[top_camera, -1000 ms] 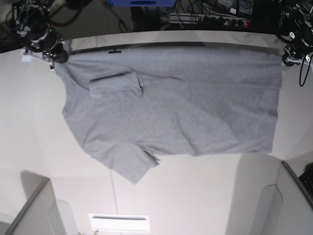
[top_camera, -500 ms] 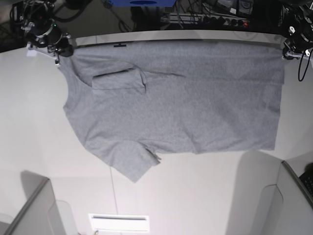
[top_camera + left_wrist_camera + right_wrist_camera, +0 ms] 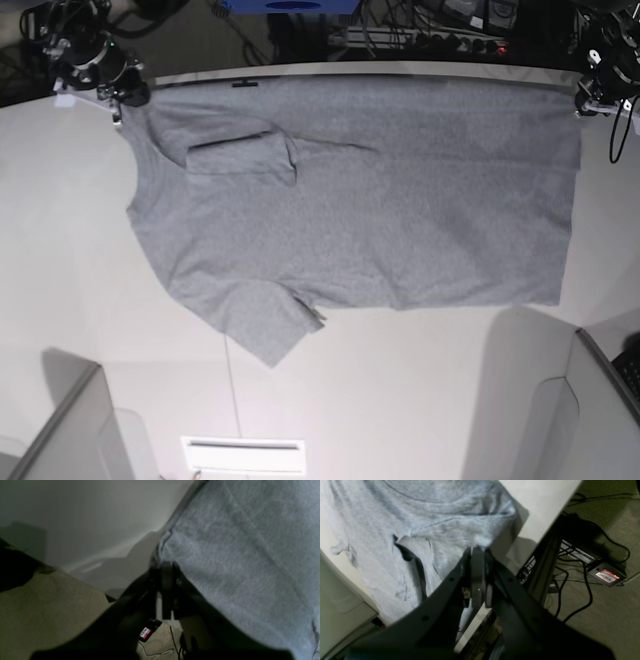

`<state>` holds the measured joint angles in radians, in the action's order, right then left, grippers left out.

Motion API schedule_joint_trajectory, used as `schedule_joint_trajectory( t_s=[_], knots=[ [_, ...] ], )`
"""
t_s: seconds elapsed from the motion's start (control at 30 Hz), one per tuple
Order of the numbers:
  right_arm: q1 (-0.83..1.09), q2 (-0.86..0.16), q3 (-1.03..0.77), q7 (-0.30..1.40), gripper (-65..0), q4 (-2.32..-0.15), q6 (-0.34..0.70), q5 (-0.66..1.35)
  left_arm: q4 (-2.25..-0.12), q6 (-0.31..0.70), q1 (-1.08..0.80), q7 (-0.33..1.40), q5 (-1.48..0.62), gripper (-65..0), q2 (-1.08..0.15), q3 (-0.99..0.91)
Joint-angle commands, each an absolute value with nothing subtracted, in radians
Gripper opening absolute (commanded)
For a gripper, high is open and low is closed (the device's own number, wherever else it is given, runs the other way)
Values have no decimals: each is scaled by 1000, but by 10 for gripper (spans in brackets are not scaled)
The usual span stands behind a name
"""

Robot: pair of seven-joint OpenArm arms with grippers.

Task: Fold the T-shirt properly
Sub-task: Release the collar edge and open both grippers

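Note:
The T-shirt (image 3: 350, 210) lies spread on the white table (image 3: 400, 400), plain grey side up, its far edge along the table's back rim. One sleeve (image 3: 240, 160) is folded onto the body; the other sleeve (image 3: 270, 335) points toward the front. My right gripper (image 3: 118, 103) is at the back left, shut on the shoulder corner. The right wrist view shows its fingers (image 3: 477, 562) pinching bunched cloth (image 3: 420, 517). My left gripper (image 3: 583, 104) is at the back right, shut on the hem corner. Its fingers (image 3: 166, 575) clamp the shirt's edge (image 3: 237, 555).
Beyond the table's back rim (image 3: 400, 70) lie dark floor, cables and a power strip (image 3: 420, 40). Grey partitions stand at the front left (image 3: 70, 430) and front right (image 3: 600, 400). A white slotted plate (image 3: 243, 455) sits at the front edge.
Both grippers have moved toward the back edge, drawing the shirt's far edge with them. The cloth lies a little straighter along that rim.

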<state>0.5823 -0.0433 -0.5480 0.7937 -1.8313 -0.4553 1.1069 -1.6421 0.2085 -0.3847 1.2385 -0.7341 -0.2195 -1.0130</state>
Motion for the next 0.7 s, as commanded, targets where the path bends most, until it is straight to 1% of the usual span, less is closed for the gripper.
schedule_joint_trajectory(
  t_s=[0.0, 0.17, 0.2, 0.27, 0.3, 0.33, 0.37, 0.4, 0.47, 0.53, 0.6, 0.67],
  knots=[
    [588, -50, -555, 783, -650, -1854, -450, 1112, -1655, 206, -389, 1221, -737, -650, -240, -1020],
    [588, -50, -555, 783, -650, -1854, -450, 1113, -1655, 206, -390, 1225, -737, -650, -240, -1024],
    [588, -50, -558, 783, -593, -1854, -450, 1113, -1655, 206, -390, 1225, -737, -650, -240, -1024],
    [590, -48, -559, 783, -492, -1854, -449, 1115, -1655, 206, -390, 1222, -737, -518, -239, -1024],
    [596, -48, -559, 783, -459, -1854, -449, 1116, -1655, 206, -390, 1222, -737, -459, -239, -1024],
    [602, -48, -558, 780, -429, -1860, -449, 1116, -1655, 206, -390, 1222, -737, -403, -239, -1024],
    [604, -47, -559, 779, -414, -1876, -449, 1115, -1655, 206, -390, 1222, -737, -344, -239, -1024],
    [610, -45, -562, 779, -413, -1886, -449, 1115, -1656, 206, -390, 1222, -737, -301, -239, -1024],
    [622, -45, -564, 776, -414, -1913, -449, 1115, -1662, 206, -390, 1224, -739, -240, -239, -1026],
    [622, -48, -575, 776, -414, -1945, -449, 1113, -1666, 206, -390, 1225, -740, -194, -239, -1052],
    [616, -47, -608, 776, -414, -1971, -449, 1113, -1672, 206, -390, 1227, -745, -183, -237, -1135],
    [595, -53, -630, 776, -414, -1988, -449, 1113, -1701, 206, -390, 1227, -742, -184, -237, -1224]
  ],
)
